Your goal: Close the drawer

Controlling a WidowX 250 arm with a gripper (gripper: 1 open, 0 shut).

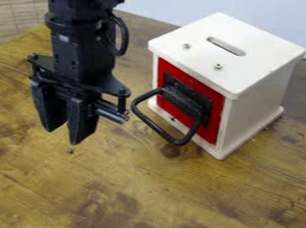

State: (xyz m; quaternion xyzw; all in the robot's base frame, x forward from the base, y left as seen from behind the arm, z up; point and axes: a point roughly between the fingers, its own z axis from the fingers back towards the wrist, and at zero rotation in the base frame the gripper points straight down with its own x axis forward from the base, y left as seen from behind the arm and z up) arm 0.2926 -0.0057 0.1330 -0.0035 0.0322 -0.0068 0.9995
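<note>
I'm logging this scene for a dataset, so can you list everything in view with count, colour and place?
Cabinet: one, white box with a slot in its top, right side of the table.
Drawer: one, red front, in the cabinet's front face, looks shut.
Handle: one, black loop, sticking out from the drawer toward the arm.
Table: one, worn brown wood, under everything.
Robot arm: one, black, left side.
Gripper: one, black, pointing down above the table, left of the handle, holding nothing.

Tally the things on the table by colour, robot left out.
White box with red front: 1
Black loop handle: 1
Total: 2
The black gripper is left out of the count.
</note>
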